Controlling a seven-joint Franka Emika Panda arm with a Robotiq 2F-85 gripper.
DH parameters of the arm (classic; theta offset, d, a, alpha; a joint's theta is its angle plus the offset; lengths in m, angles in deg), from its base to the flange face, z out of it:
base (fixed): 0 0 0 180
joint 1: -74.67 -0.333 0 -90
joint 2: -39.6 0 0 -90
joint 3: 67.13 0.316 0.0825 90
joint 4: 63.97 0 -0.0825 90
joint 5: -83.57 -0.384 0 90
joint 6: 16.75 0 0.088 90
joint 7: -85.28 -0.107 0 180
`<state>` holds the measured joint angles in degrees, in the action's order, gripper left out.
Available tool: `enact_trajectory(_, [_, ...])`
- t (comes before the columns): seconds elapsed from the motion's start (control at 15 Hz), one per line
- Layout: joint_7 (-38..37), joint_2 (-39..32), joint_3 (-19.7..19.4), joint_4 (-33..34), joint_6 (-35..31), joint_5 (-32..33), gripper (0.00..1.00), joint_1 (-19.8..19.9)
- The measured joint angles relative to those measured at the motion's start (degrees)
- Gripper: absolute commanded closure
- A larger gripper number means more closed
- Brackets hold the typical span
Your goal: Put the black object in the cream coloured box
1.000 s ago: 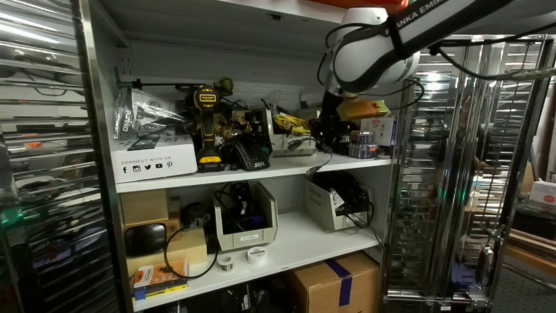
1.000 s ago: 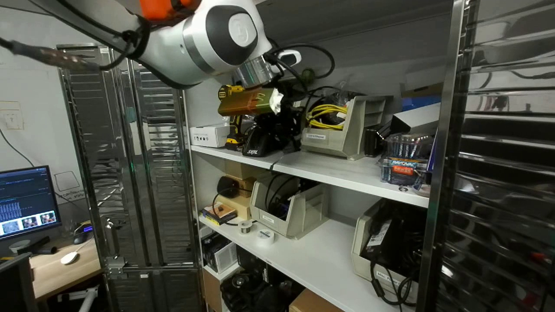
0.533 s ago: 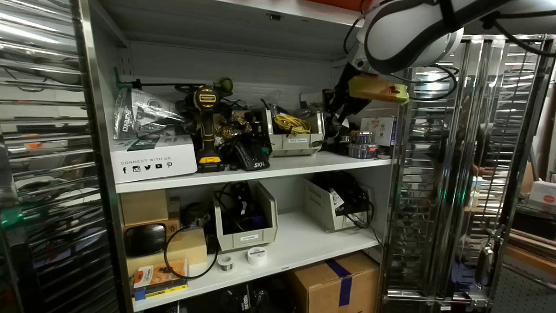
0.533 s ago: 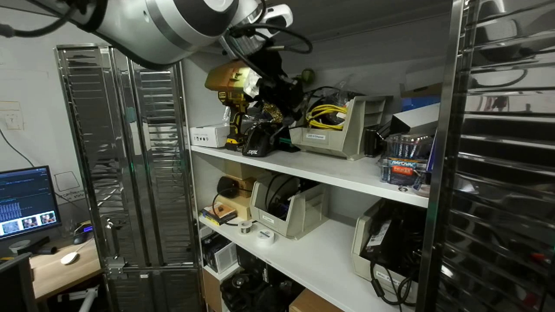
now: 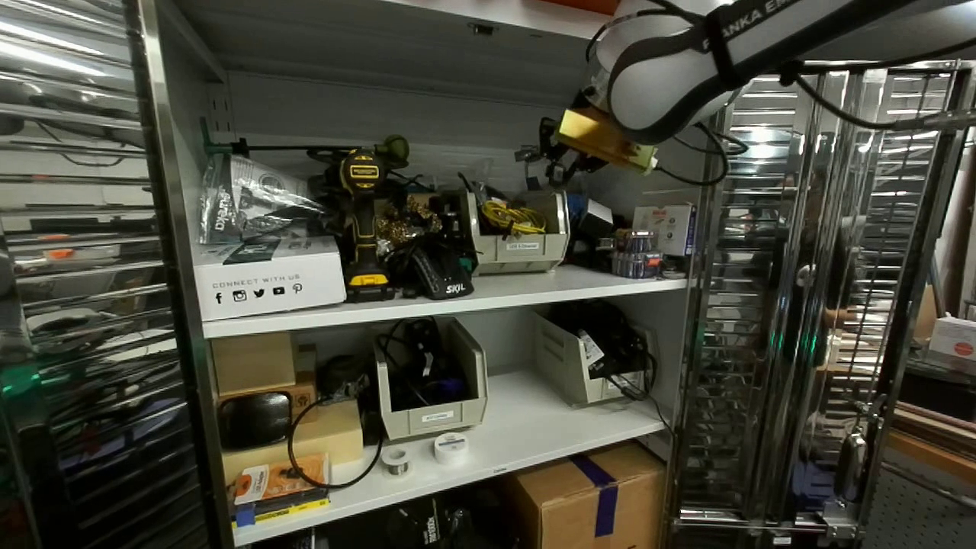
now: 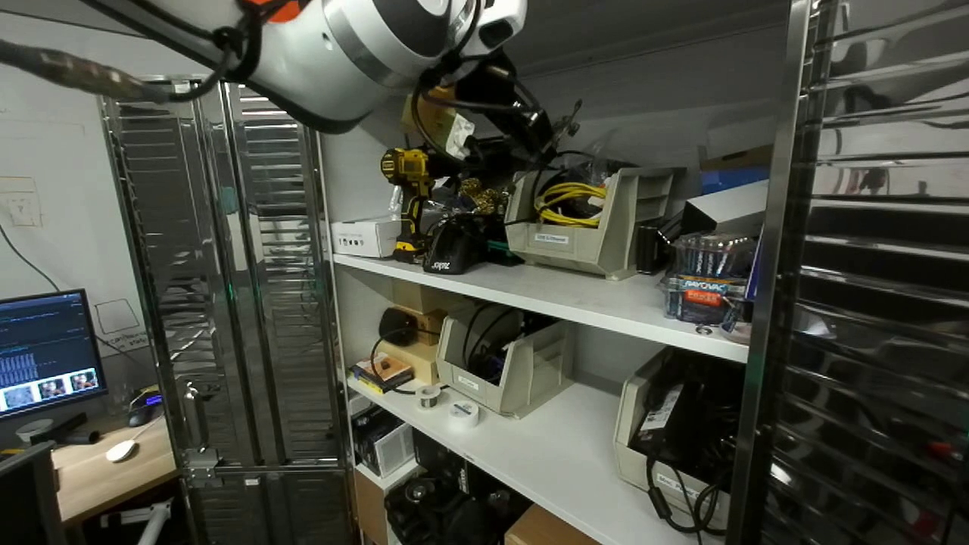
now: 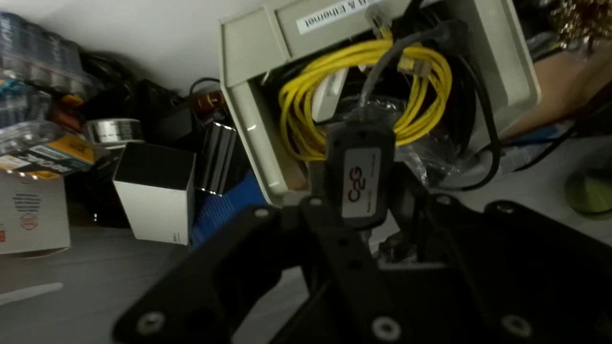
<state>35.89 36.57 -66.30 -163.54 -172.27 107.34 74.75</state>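
Wrist cam: black C2G adapter (image 7: pixel 361 173), its fine print too tiny to read, hides part of the yellow cable coil (image 7: pixel 334 61); top edge crops the cream bin (image 7: pixel 251 57) and clips its label strip (image 7: pixel 330 18), and the gripper (image 7: pixel 361 185) comes out dark and soft. Battery packs (image 7: pixel 48 155) run off the left edge there. Both exterior views crop the arm (image 5: pixel 663 88) and the brown carton (image 5: pixel 568 509); in an exterior view the monitor (image 6: pixel 49 333) is cut at left, text illegible.
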Motion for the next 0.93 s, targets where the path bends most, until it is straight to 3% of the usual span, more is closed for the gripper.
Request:
enact_trajectory(0.27, [-17.8, -9.4, -1.9, 11.7, -2.7, 15.3, 0.82, -1.5])
enact_trajectory(0.6, [-37.5, -20.2, -10.2, 25.2, -3.5, 34.3, 0.82, -7.3])
enact_trajectory(0.67, [-39.3, -22.3, -11.3, 27.7, -3.2, 35.8, 0.41, -8.1])
enact_trajectory(0.73, [-39.5, -24.4, -11.8, 30.1, -2.3, 36.0, 0.4, -8.5])
enact_trajectory(0.93, [-38.7, -30.1, -11.3, 37.0, 2.0, 35.0, 0.17, -8.6])
